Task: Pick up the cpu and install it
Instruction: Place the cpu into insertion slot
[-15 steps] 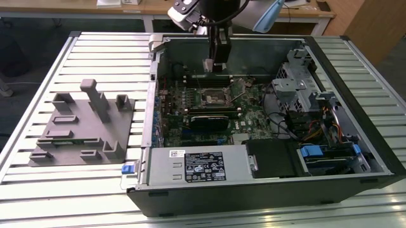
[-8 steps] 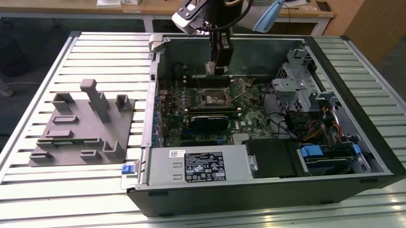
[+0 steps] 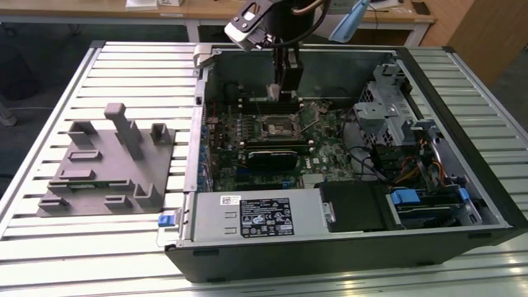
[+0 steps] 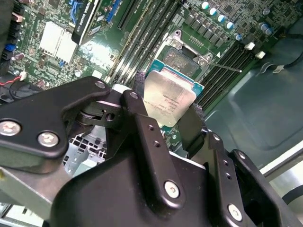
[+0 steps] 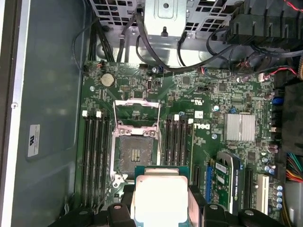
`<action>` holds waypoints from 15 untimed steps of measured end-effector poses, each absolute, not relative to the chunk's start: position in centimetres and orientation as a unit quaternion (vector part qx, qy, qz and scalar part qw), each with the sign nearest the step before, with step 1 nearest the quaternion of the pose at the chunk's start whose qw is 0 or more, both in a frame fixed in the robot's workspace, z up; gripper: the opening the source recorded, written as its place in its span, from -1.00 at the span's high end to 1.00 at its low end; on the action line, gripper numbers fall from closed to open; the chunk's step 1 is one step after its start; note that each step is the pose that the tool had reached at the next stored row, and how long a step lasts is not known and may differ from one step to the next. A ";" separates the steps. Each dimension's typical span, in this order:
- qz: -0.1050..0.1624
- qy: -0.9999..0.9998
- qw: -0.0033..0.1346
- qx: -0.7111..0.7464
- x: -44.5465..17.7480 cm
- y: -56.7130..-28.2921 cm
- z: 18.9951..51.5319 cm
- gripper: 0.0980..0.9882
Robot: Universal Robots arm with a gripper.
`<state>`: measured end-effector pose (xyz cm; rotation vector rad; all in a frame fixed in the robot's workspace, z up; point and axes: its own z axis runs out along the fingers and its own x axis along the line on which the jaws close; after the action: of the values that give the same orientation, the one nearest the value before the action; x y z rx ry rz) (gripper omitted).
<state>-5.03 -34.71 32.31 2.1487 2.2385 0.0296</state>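
Now held: thin silvery square metal cpu (image 4: 170, 100), clenched edgewise by black gripper (image 4: 168, 105).
Handling: judged light, stiff, fragile; edges only.

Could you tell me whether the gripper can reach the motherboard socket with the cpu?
Probably yes: the gripper holds the cpu close to the socket, which stands open with nothing lying over it.

The socket (image 5: 135, 153) is seen uncovered, its load plate (image 5: 136, 109) tipped back, and is flanked closely by memory slots (image 5: 92, 146) on both sides. Room above the board near it is taken by the cpu (image 4: 169, 97) clamped in the gripper (image 3: 285, 94). Entry from above is hemmed by the case wall (image 3: 330, 68), the drive cage (image 3: 387, 111) on the exterior view's right and the graphics card (image 3: 272, 158).
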 end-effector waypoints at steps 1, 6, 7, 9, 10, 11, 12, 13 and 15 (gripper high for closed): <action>0.010 0.721 0.019 0.692 -5.0 -34.7 32.2 0.02; 0.010 0.721 0.019 0.692 -5.0 -34.7 32.0 0.02; 0.010 0.721 0.019 0.692 -5.0 -34.7 32.0 0.02; 0.010 0.721 0.019 0.692 -5.0 -34.7 31.9 0.02; 0.010 0.721 0.019 0.692 -5.0 -34.7 31.8 0.02; 0.010 0.721 0.019 0.692 -5.0 -34.7 31.8 0.02; 0.010 0.721 0.019 0.692 -5.0 -34.7 31.7 0.02; 0.010 0.721 0.019 0.692 -5.0 -34.7 31.7 0.02; 0.010 0.721 0.019 0.692 -5.0 -34.6 31.5 0.02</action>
<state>-5.04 -34.60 31.50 2.1491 2.2381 0.0295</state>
